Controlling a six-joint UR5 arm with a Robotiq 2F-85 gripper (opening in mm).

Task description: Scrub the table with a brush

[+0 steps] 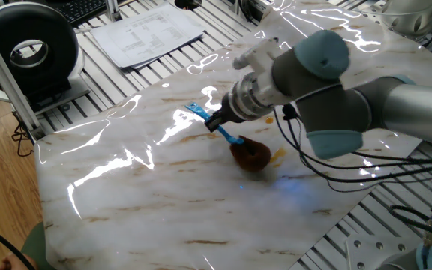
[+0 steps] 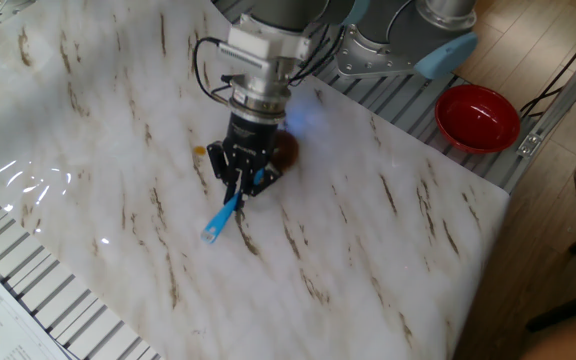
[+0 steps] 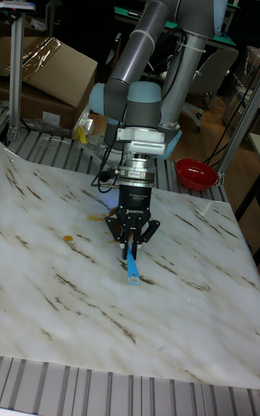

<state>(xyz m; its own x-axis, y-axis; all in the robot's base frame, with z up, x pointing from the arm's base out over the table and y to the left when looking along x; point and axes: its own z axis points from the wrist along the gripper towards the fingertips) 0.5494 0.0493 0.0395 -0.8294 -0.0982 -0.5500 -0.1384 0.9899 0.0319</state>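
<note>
The brush has a thin blue handle (image 1: 199,115) and a fuzzy brown head (image 1: 250,155) pressed on the white marble table (image 1: 126,195). My gripper (image 1: 217,124) is shut on the handle's middle, with the head just behind it on the arm's side. From the other side the handle (image 2: 218,218) sticks out below the gripper (image 2: 240,182), and the head (image 2: 284,150) shows beside the wrist. In the tall view the gripper (image 3: 132,240) points down with the handle (image 3: 132,265) poking out; the head is partly hidden. Small orange stains (image 1: 278,156) (image 2: 200,151) lie near the brush.
A red bowl (image 2: 478,115) sits on the ribbed metal frame beyond the table's far corner. A black round device (image 1: 27,51) and a paper sheet (image 1: 152,31) lie off the table's other side. Cables (image 1: 336,169) trail from the arm over the table edge.
</note>
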